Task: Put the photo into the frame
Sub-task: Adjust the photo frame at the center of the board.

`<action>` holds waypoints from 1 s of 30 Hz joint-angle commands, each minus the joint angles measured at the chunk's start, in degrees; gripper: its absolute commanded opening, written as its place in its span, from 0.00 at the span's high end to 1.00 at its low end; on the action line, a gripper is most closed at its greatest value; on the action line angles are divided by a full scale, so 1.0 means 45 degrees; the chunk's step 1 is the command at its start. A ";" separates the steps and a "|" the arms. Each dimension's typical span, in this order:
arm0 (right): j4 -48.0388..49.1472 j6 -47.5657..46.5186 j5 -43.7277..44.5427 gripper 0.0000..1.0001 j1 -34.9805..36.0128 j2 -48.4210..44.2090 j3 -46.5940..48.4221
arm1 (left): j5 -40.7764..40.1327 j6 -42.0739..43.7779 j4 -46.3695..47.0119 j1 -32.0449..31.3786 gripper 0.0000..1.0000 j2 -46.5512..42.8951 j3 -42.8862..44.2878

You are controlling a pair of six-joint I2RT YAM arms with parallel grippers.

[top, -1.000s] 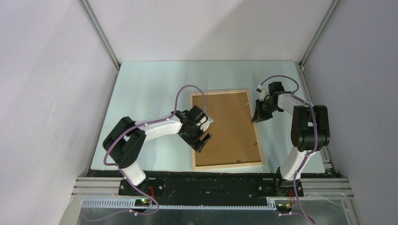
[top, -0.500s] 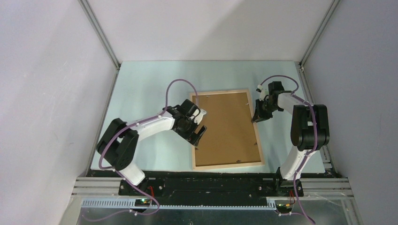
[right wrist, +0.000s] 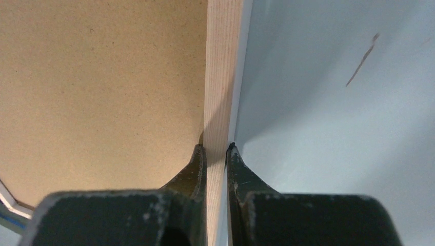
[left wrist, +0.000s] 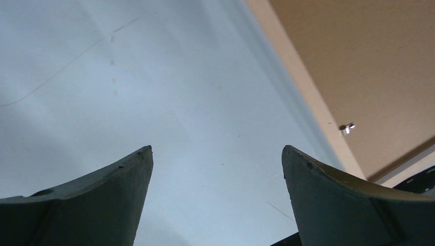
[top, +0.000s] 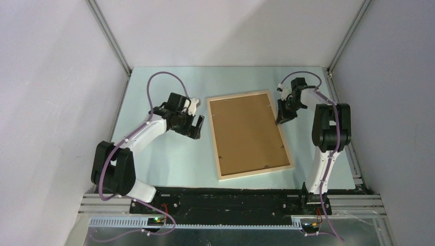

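The right claw is clenched on the frame, pinching its pale wood rail. One finger sits on the inner side, against the brown backing board. The other finger is on the outer side, over the bench. From the top view, this grip falls on the frame's right long rail, in the half farther from the arm bases.

The frame lies flat on the bench, back side up, in the middle of the work area between the two arms. Its long sides run away from the bases, and it is turned slightly so that the far end leans to the left. The backing board fills the opening inside the rails. Small metal tabs show along the board's edges.

The left claw is released, its two dark fingers spread wide with nothing between them. It hangs over bare bench to the left of the frame, near the far part of the left long rail but apart from it. In the left wrist view, that rail and a stretch of the board cross the upper right corner, clear of both fingers.
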 commanded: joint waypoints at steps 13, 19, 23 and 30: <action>-0.2176 -0.4409 0.1470 0.98 0.0514 0.3377 0.6081 | -0.0446 0.0399 0.0130 0.1464 0.00 -0.0475 0.1065; -0.2262 -0.5744 0.1877 1.00 0.1168 0.4060 0.6984 | -0.0329 0.0151 0.0134 0.1533 0.00 0.0377 0.1674; -0.2539 -0.6367 0.1640 1.00 0.1597 0.4490 0.7580 | -0.0172 -0.0014 0.0145 0.1582 0.00 0.0964 0.2109; -0.3065 -0.7429 0.0412 1.00 0.2356 0.4647 0.7934 | -0.0077 -0.0116 0.0128 0.1708 0.00 0.2070 0.3258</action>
